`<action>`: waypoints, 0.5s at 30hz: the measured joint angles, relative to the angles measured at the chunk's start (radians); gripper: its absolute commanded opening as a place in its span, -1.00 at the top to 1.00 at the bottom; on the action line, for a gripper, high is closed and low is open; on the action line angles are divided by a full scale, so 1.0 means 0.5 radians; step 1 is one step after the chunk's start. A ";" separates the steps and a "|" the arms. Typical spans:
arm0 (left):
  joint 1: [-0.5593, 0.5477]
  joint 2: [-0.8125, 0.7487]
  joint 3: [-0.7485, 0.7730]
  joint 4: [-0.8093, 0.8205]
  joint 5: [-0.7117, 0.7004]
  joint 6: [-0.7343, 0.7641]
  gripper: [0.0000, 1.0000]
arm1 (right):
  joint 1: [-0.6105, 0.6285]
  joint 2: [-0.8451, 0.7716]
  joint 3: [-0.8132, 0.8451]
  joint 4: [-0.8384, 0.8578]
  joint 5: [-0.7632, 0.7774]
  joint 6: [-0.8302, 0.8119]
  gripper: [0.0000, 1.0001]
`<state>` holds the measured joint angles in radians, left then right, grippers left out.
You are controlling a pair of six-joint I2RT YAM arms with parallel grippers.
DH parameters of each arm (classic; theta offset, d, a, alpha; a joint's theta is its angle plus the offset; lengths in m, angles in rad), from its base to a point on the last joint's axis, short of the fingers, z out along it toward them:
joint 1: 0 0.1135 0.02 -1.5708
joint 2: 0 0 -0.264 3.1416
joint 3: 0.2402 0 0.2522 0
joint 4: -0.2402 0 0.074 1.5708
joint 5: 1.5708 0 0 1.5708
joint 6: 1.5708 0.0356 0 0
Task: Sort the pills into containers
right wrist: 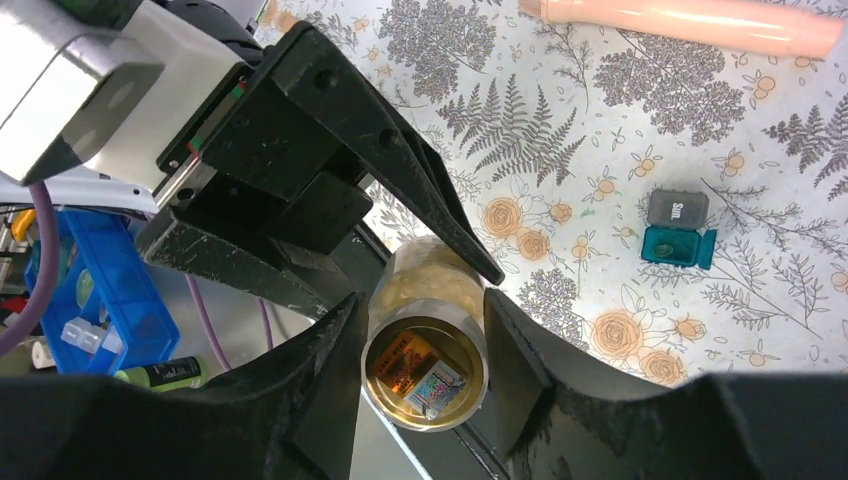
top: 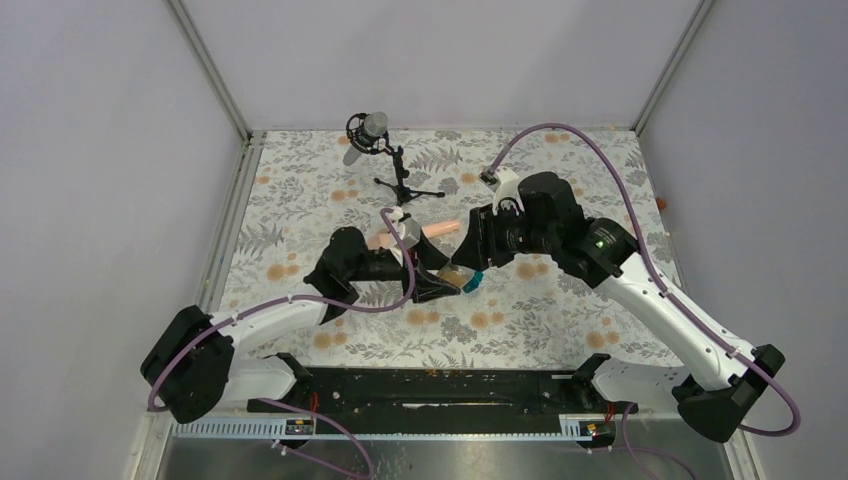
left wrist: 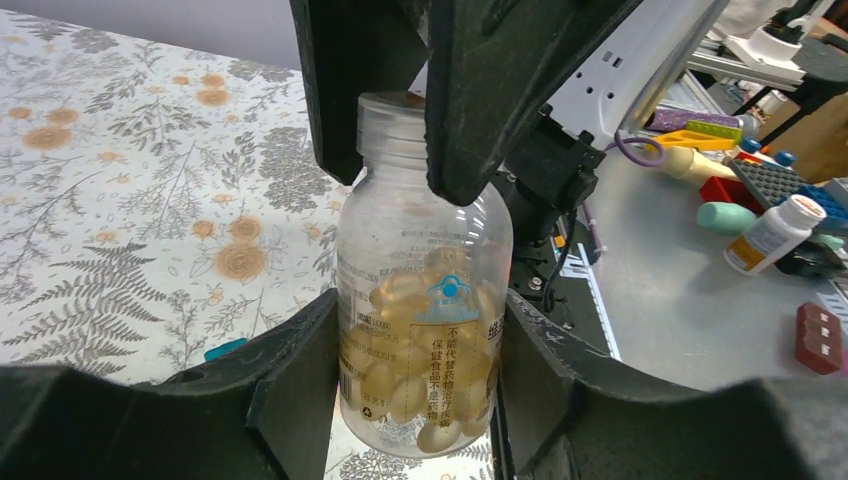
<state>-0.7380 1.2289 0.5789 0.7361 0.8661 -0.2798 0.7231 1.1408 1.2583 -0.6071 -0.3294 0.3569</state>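
The clear bottle [left wrist: 420, 300], part full of yellow softgel pills, is held off the table in my left gripper. My left gripper [left wrist: 420, 340] is shut on its lower body. My right gripper [right wrist: 425, 350] is opening around its other end, at the neck [left wrist: 400, 115], where I see a round gold-rimmed face [right wrist: 425, 375]. In the top view the two grippers meet mid-table, left [top: 435, 285] and right [top: 465, 262]. The teal-and-grey box [right wrist: 677, 232] lies on the floral cloth with its grey lid flipped open, just beside the grippers [top: 472, 281].
A long peach cylinder [right wrist: 690, 20] lies behind the grippers [top: 440, 230]. A microphone on a small tripod [top: 385, 150] stands at the back. Beyond the table's near edge are a white pill bottle [left wrist: 770, 232], toy blocks [left wrist: 770, 180] and a blue bin [right wrist: 90, 290].
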 measured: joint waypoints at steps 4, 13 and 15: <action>-0.018 -0.047 0.000 -0.075 -0.060 0.080 1.00 | -0.006 0.037 0.008 0.038 -0.021 0.006 -0.73; -0.039 -0.124 0.000 -0.232 -0.152 0.217 1.00 | -0.010 -0.026 0.046 -0.065 -0.177 -0.355 -0.55; -0.039 -0.124 0.000 -0.252 -0.156 0.233 1.00 | -0.010 -0.037 0.075 -0.121 -0.198 -0.423 -0.48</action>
<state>-0.7574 1.1667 0.5789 0.6102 0.7883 -0.1631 0.7181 1.1221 1.2957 -0.6674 -0.4286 0.1452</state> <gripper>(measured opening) 0.526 0.783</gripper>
